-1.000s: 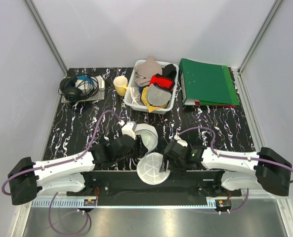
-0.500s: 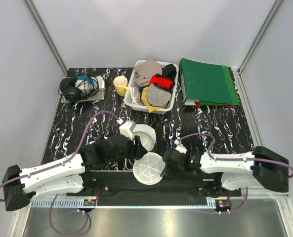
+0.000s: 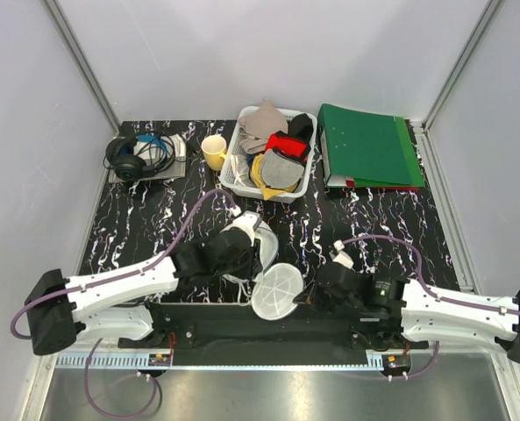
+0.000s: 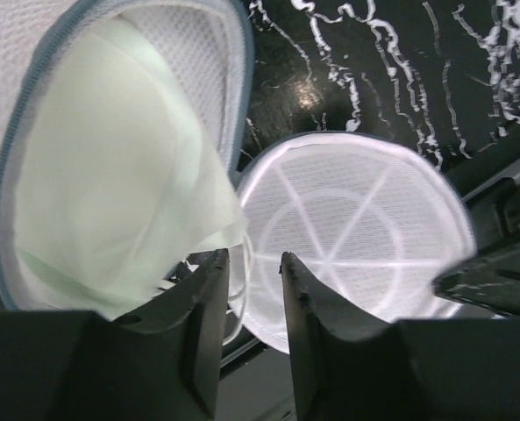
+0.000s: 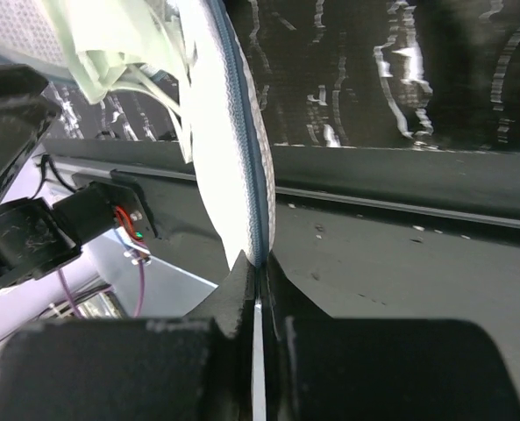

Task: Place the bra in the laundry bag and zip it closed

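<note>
Currently: bag unzipped, bra in far half

White round mesh laundry bag [image 3: 277, 294] lies at the near edge of the black white-veined table [image 3: 137, 228], its two halves spread apart. Pale off-white soft fabric bra [image 4: 110, 202] sits in the farther half, one corner spilling over the grey-blue zip rim. Right gripper [image 5: 258, 274]: jaws clamped on the nearer half's rim. Left gripper [image 4: 248, 267]: jaws narrowly apart, bra edge and strap at the gap; cannot tell whether pinched.
</note>
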`<move>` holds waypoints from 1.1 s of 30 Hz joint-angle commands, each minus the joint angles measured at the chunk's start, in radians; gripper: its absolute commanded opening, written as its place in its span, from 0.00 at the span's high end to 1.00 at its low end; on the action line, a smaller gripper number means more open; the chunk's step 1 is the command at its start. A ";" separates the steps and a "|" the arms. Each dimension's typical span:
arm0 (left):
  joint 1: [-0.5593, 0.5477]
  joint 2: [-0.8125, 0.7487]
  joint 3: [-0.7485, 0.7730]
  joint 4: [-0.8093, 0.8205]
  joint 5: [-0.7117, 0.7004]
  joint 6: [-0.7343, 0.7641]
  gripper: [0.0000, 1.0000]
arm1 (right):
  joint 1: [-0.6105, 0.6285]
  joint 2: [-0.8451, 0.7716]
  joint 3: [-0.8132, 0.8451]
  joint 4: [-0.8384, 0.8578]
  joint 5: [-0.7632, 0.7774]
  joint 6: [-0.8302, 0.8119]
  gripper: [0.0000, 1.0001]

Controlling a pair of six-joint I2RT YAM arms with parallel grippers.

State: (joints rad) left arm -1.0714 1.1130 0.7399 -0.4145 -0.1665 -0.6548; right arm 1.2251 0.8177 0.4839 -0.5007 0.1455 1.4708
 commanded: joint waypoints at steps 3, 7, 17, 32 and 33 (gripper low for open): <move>0.004 0.119 0.087 0.014 -0.085 0.024 0.70 | 0.005 -0.018 0.076 -0.116 0.048 -0.017 1.00; 0.021 0.260 0.115 0.041 -0.105 0.030 0.74 | 0.007 -0.041 0.111 -0.154 0.049 -0.026 1.00; 0.136 0.421 0.151 0.134 -0.097 0.038 0.82 | 0.007 -0.130 0.344 -0.390 0.106 -0.113 1.00; 0.182 0.499 0.260 0.088 -0.091 0.106 0.80 | 0.007 -0.118 0.662 -0.667 0.226 -0.205 1.00; 0.182 0.478 0.265 0.079 -0.084 0.112 0.78 | 0.005 -0.123 0.648 -0.668 0.224 -0.204 1.00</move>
State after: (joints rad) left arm -0.9108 1.6077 0.9565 -0.3176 -0.2214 -0.5972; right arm 1.2251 0.6998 1.1038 -1.0985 0.3065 1.2781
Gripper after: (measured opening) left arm 0.190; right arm 0.014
